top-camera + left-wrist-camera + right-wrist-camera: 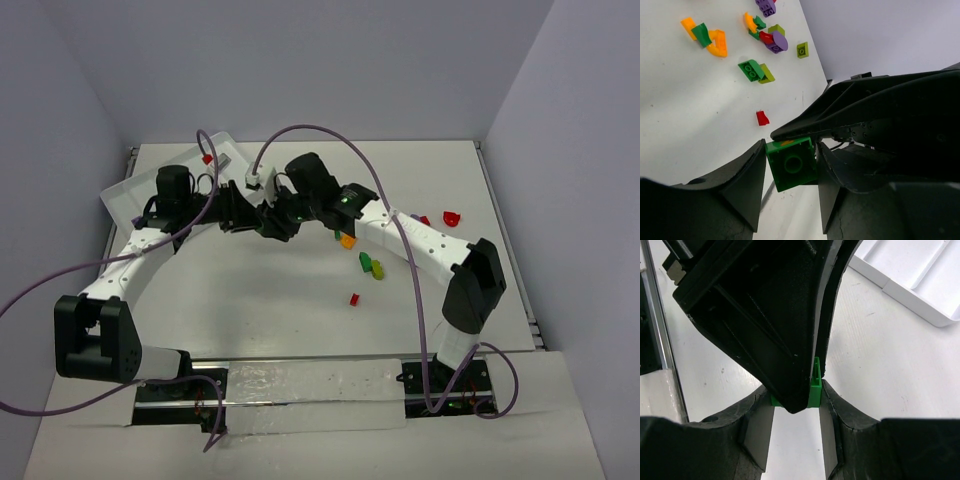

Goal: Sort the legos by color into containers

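A green square plastic lego brick (791, 167) is hanging in the air above the white table (300, 320), showing a round ring on the face turned to the left wrist camera. The left gripper (790, 152) is pinching it, with both black fingers pressing against opposite sides. The right gripper (796, 390) is gripping it too. In the right wrist view the brick is showing as a green strip reaching from one finger pad to the other, with one of the left fingers crossing in front.

From above, the two grippers are meeting tip to tip just to the 11 o'clock side of the table's middle, and they are hiding the brick.

At 10 o'clock from that meeting point, a flat white plastic tray with long compartments (125, 195) is lying at an angle in the far-left corner. Something small and red is showing at its far end; what it is and whether it is in a compartment at all cannot be told.

Between 3 and 5 o'clock of the grippers, loose pieces are lying on the table:
- an orange piece (347, 240)
- a dark green piece (366, 262) touching a lime piece (378, 269)
- a tiny red piece (354, 298)
- two more red pieces (450, 216) further out at 3 o'clock

The left wrist view is also catching purple bricks (775, 44) among this scatter.
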